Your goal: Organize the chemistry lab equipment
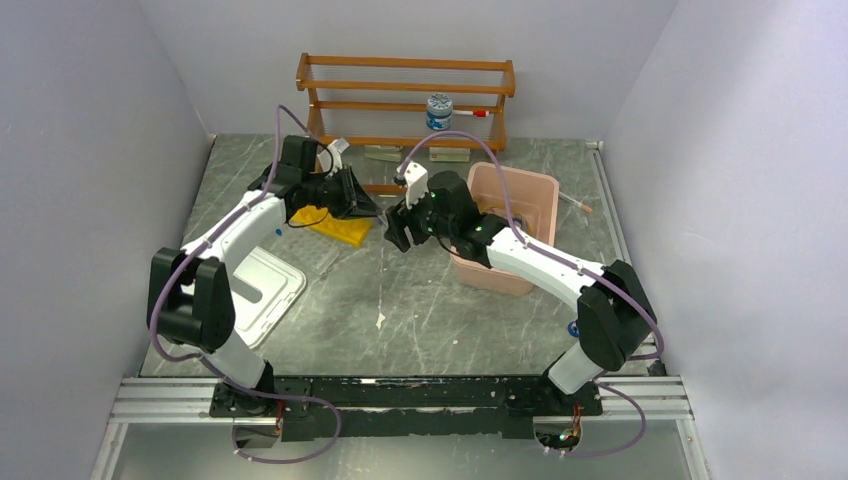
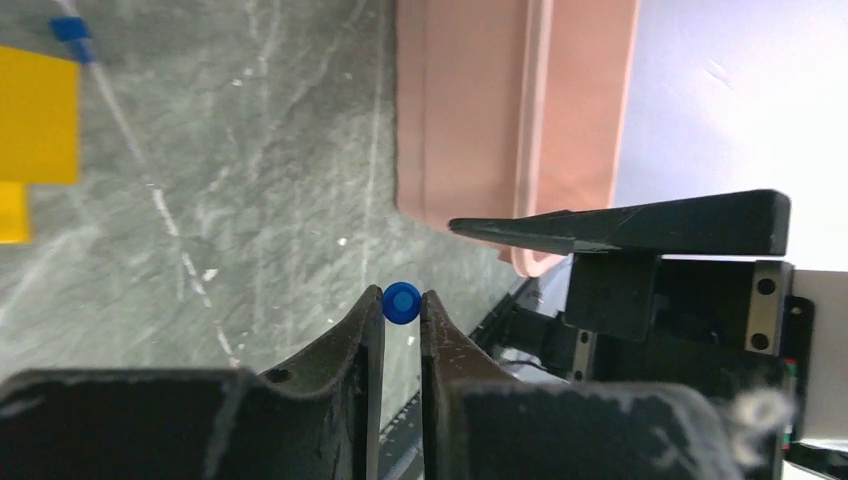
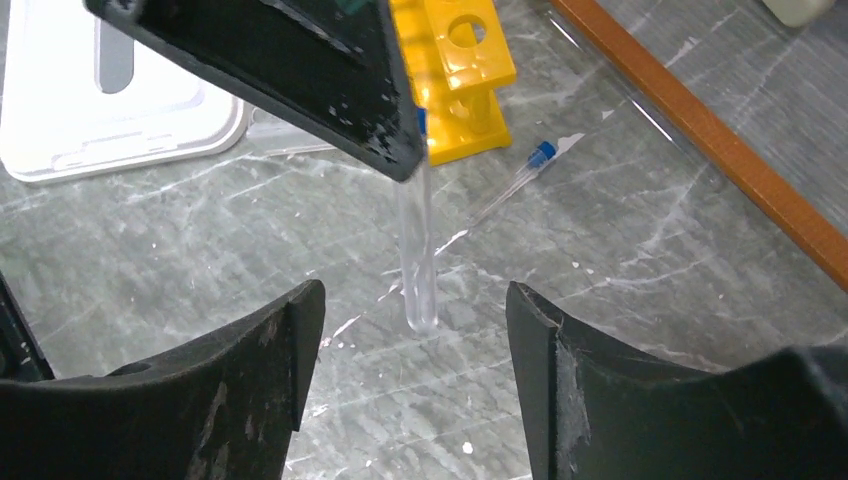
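My left gripper (image 2: 402, 300) is shut on a clear tube by its blue cap (image 2: 402, 303). In the right wrist view the tube (image 3: 418, 250) hangs down from a left finger (image 3: 290, 70), its tip well above the table. My right gripper (image 3: 410, 305) is open, its fingertips (image 3: 300, 330) either side of the tube's lower end without touching it. The yellow test-tube rack (image 1: 340, 229) lies just behind; it also shows in the right wrist view (image 3: 455, 80). A second blue-capped tube (image 3: 540, 155) lies on the table beside the rack. In the top view the left gripper (image 1: 365, 202) and the right gripper (image 1: 393, 236) face each other.
A pink bin (image 1: 510, 190) stands right of the grippers under the right arm. A white tray (image 1: 262, 290) lies at the left. A wooden shelf rack (image 1: 405, 90) with a blue-labelled jar (image 1: 438, 110) stands at the back. Its base rail (image 3: 700, 130) runs close by.
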Controlling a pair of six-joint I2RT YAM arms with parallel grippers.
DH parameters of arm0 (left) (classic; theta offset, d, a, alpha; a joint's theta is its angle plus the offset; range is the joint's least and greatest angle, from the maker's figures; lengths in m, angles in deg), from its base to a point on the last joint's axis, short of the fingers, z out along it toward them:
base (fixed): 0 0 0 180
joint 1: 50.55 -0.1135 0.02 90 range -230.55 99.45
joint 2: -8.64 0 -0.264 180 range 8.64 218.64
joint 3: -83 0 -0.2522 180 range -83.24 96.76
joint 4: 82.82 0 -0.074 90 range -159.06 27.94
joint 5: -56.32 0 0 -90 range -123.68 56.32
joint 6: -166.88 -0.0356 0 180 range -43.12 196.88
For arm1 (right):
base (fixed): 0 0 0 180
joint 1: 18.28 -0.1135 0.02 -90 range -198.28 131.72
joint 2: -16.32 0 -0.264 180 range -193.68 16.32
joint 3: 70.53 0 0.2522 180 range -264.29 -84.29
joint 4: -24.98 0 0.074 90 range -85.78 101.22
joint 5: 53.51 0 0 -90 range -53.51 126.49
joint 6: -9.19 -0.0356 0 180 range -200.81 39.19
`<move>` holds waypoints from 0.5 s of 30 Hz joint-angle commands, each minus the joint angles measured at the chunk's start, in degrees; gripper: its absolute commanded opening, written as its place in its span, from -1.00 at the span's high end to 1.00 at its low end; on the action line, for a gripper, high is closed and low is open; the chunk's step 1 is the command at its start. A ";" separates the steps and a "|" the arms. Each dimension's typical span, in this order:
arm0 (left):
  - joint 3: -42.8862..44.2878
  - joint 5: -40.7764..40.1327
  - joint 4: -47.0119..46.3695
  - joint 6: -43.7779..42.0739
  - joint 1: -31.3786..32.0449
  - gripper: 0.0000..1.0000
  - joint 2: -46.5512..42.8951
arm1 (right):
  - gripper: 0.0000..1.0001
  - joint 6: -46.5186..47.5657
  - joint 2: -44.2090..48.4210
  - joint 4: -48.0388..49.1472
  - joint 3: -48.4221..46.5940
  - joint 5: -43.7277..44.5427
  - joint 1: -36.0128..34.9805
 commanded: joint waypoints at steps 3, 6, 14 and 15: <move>-2.82 -24.56 5.64 -7.08 0.87 0.90 -9.92 | -0.41 -4.49 2.56 2.17 1.98 5.31 0.10; -5.58 -40.14 7.99 -7.25 1.88 0.91 -14.36 | -0.41 -5.97 2.67 1.81 2.79 7.56 0.19; -11.09 -67.45 12.15 -6.64 3.72 0.91 -23.97 | -0.40 -8.00 3.55 0.93 3.98 9.43 0.29; -12.08 -69.94 11.82 -6.71 3.90 0.90 -24.63 | -0.40 -8.15 3.57 0.85 4.13 9.50 0.29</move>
